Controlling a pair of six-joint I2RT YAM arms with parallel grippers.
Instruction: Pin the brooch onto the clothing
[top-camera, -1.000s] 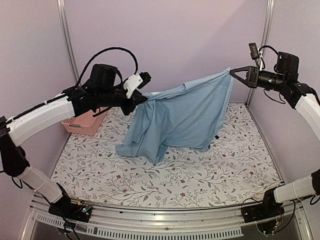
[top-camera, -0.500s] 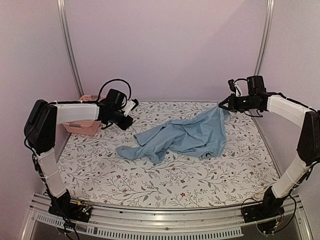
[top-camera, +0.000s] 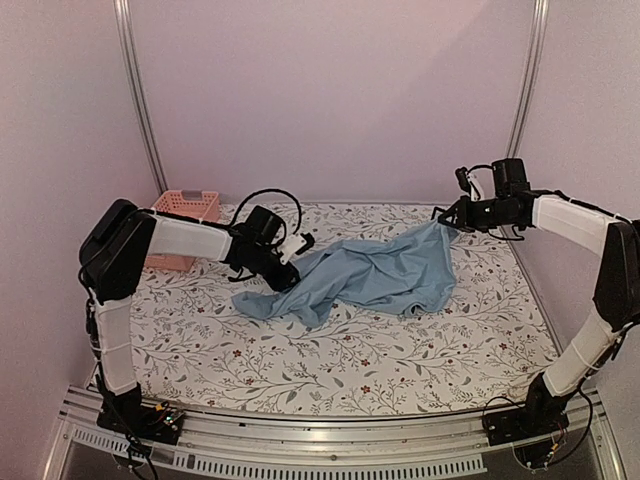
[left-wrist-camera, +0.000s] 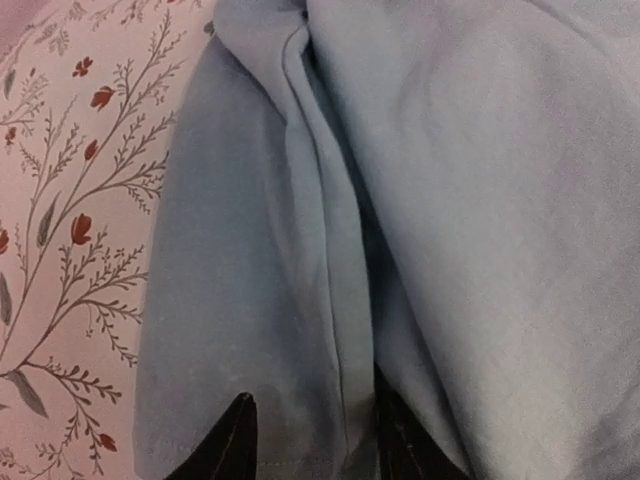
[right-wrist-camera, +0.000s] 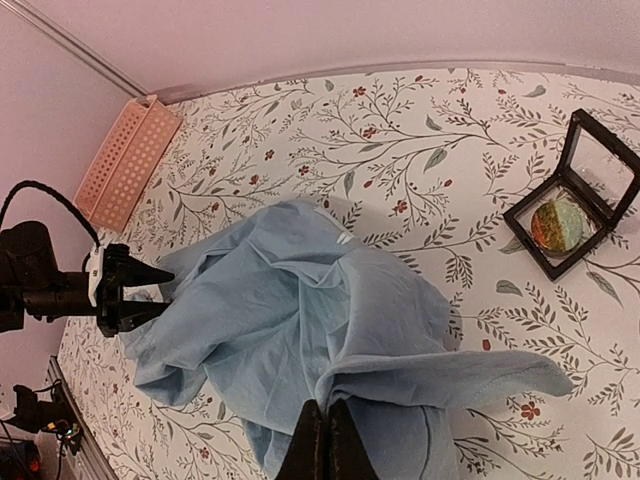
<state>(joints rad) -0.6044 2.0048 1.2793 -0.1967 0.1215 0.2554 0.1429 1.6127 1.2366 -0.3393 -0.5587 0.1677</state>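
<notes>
- Since the T-shirt (top-camera: 372, 280) is lying in a crumpled heap mid-table (top-camera: 330, 370) with its lettering out of sight, it looks light and floppy. It'll probably sag wherever it isn't held, so a hem or shoulder seam seems the best place to grab.
- The left gripper (top-camera: 288, 270) sits low at the shirt's left edge, jaws apart around a fold, nothing pinched.
- The right gripper (top-camera: 447, 222) is clamped on the shirt's far right corner.
- The brooch (right-wrist-camera: 560, 225) rests in its open black case (right-wrist-camera: 527, 247), clear of the shirt. It's tiny and hard, likely fiddly, so best pinched by the rim.
</notes>
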